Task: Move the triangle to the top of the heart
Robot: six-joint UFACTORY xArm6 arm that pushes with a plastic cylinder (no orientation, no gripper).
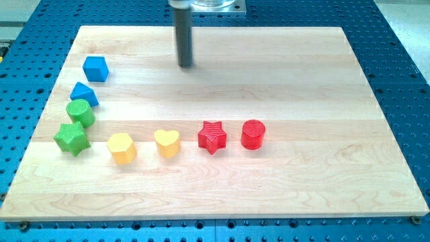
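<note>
Apart from my tip (185,65), squat blue triangle (84,94)

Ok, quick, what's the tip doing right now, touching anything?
My tip: touching no block, on bare board near the view's top, well above the yellow heart block and right of the blue triangle block.

A robotics lab bench is showing here: a pale wooden tabletop (222,181) is sitting on a blue perforated metal base (403,81), with a metal mounting plate (209,5) showing at the view's top.
</note>
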